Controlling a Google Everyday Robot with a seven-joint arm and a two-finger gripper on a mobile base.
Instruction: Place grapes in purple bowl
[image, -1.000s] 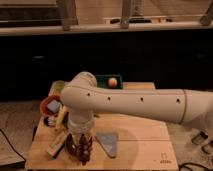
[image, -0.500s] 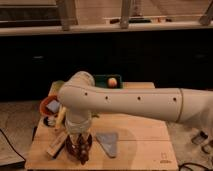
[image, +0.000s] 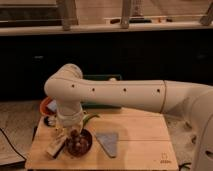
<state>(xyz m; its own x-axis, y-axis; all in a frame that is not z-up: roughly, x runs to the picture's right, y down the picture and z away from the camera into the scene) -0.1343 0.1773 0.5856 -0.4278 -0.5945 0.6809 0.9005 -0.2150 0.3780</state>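
Here's the claw (image: 74, 134), hanging straight over the purple bowl (image: 89, 141), well above its rim. Spread or pinched? Cannot tell, and cannot tell if it touches anything. The grapes (image: 76, 147) are right beneath the claw, over the purple bowl. A grey cloth (image: 108, 142) lies just beside the bowl on the wooden surface (image: 140, 130).

This looks like a robot test area in a lab or office space, not a home. A small pale wooden desk (image: 142, 134) stands alone on a speckled floor (image: 17, 117) before a long dark counter (image: 150, 55) with a pale top. A large white robot arm (image: 125, 93) reaches over the desk, its tool (image: 74, 136) over the purple bowl (image: 84, 148).
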